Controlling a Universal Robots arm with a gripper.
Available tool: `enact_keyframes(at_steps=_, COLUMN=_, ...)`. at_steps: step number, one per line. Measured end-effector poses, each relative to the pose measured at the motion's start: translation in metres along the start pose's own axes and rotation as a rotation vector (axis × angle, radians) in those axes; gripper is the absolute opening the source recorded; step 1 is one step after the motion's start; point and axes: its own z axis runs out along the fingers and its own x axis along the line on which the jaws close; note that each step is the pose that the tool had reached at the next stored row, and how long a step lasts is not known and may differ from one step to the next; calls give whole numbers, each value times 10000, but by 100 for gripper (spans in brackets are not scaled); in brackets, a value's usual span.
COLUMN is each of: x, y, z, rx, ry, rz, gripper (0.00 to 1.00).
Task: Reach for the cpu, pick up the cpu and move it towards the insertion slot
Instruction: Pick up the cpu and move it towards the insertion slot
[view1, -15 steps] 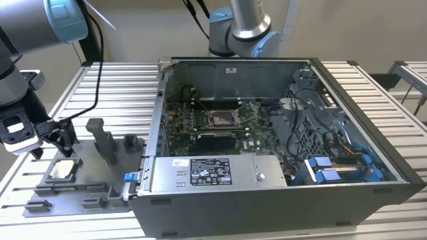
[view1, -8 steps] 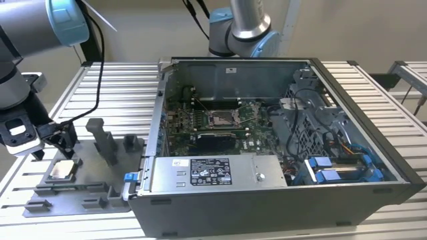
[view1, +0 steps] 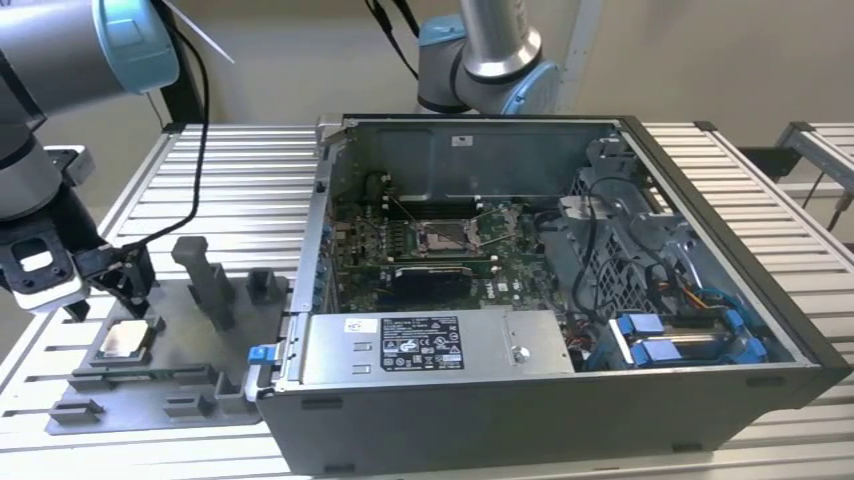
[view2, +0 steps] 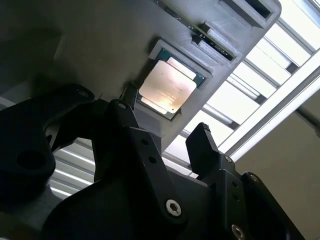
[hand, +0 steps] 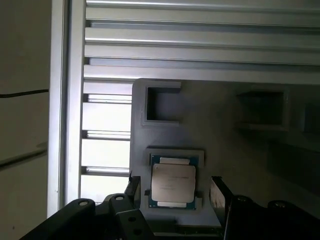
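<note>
The cpu (view1: 127, 340), a small flat square chip with a silvery top, lies in a shallow pocket of the grey fixture plate (view1: 160, 400) at the exterior view's left. My gripper (view1: 110, 298) hangs just above it, open. In the first wrist view the two black fingers (hand: 219, 192) stand on either side of the cpu (hand: 173, 183), apart from it. The second wrist view shows the cpu (view2: 167, 86) beyond the spread fingertips (view2: 202, 142). The insertion slot (view1: 445, 236), a silver-framed socket on the green board, sits inside the open computer case, far off toward the exterior view's right.
The open computer case (view1: 534, 400) fills the middle and right of the slatted metal table (view1: 214, 190). Upright grey fixture blocks (view1: 207, 280) stand between my gripper and the case wall. A second arm's base (view1: 481, 60) rises behind the case. Empty pockets (hand: 162, 105) lie beside the cpu.
</note>
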Motion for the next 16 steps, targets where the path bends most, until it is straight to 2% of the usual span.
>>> enact_keyframes(at_steps=6, x=0, y=-25, z=33, rx=0, ry=0, rz=11, gripper=100)
enact_keyframes(at_steps=12, x=2, y=-112, z=90, rx=0, ry=-2, rz=75, gripper=100)
enact_keyframes(at_steps=16, x=2, y=-119, z=143, rx=-1, ry=-4, rz=96, gripper=100)
